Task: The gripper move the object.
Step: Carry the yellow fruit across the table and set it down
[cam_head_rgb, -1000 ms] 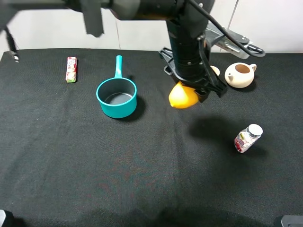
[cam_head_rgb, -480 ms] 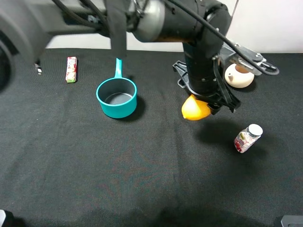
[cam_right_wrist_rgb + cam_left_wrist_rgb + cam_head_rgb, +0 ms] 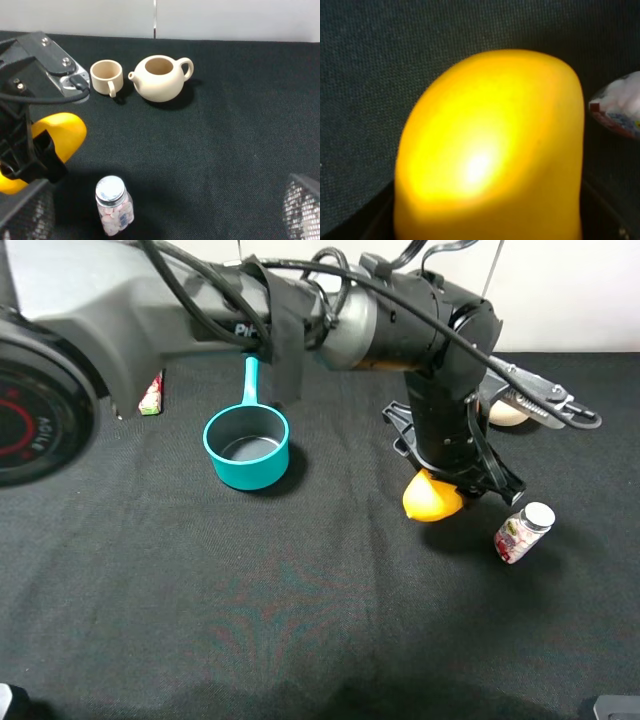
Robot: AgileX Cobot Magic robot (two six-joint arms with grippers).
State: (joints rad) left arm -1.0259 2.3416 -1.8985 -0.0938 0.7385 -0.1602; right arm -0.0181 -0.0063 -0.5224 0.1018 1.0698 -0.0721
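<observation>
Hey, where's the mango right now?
In the high view the mango is right of centre, clamped in the left gripper, just left of the white-capped bottle and well right of the teal pan.

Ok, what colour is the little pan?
Teal; the pan shows best in the exterior high view.
</observation>
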